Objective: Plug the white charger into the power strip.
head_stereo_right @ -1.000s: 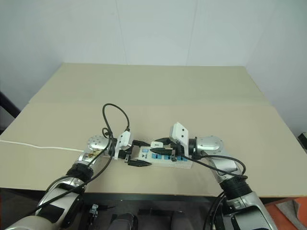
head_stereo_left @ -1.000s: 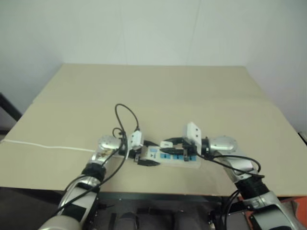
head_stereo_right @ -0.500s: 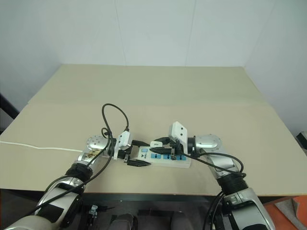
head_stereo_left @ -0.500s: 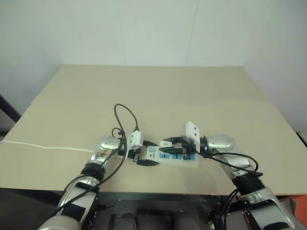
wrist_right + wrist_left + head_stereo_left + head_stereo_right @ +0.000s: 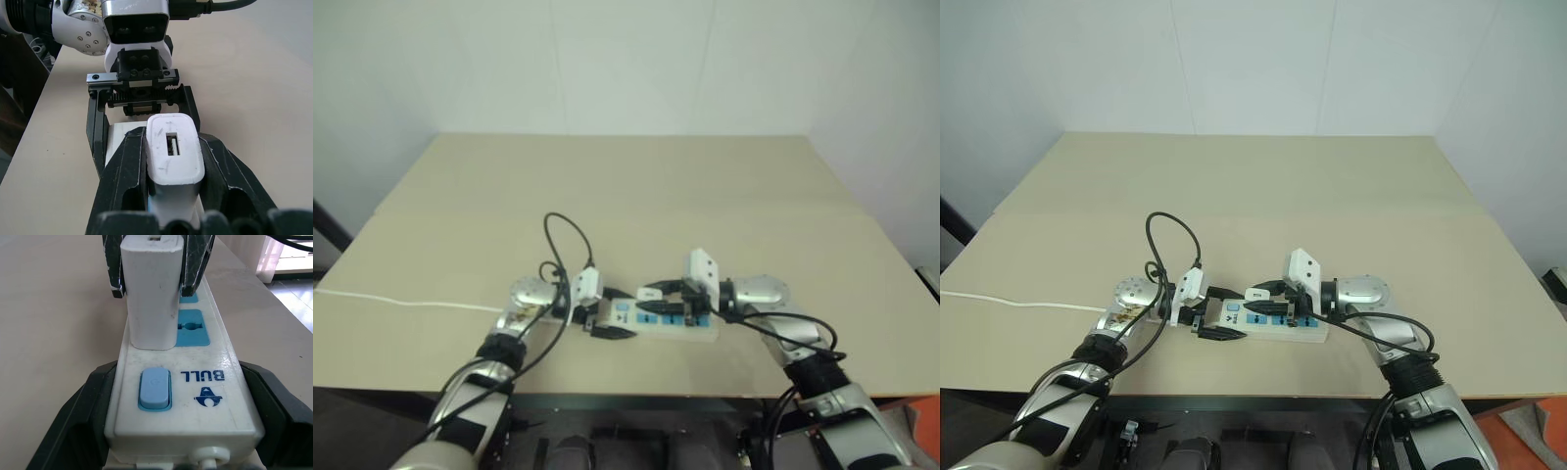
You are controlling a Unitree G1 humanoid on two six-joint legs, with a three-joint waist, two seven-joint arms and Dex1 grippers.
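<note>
A beige worktop (image 5: 705,196) fronts a white wall. The charger (image 5: 149,293) stands on the strip (image 5: 181,396) near six o'clock, clamped by the right hand (image 5: 171,171); to its left, the left hand (image 5: 171,431) grips the strip's switch end.

You get soft, even light on the bench (image 5: 636,186), with faint shadows. Your left eye view looks hazier than the right. In the left wrist view, window glare blooms at 1 o'clock.
</note>
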